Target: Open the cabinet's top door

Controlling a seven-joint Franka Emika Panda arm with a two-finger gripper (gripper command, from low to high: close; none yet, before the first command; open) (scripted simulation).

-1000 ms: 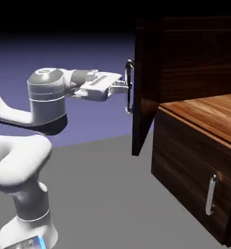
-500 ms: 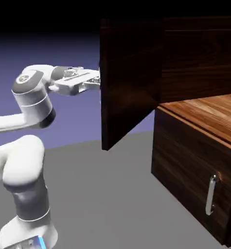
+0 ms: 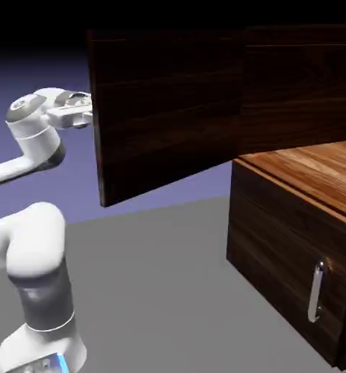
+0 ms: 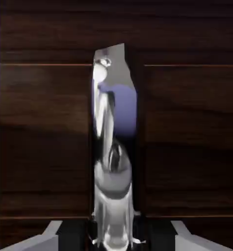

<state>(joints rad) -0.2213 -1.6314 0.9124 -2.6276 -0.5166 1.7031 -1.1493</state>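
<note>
The gripper (image 4: pixel 116 240) is closed on the silver handle (image 4: pixel 115 176) of the top door (image 3: pixel 164 116). The door is swung wide, out from the cabinet (image 3: pixel 299 248); the lower handle (image 3: pixel 316 291) is set on the cabinet's shorter front panel (image 3: pixel 277 262).

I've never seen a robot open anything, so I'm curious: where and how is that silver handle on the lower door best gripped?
Probably around the middle of the upright silver bar handle on the short dark wood door. It stands out from the panel at both ends, so I'd come from straight in front, one finger passing on each side.
</note>
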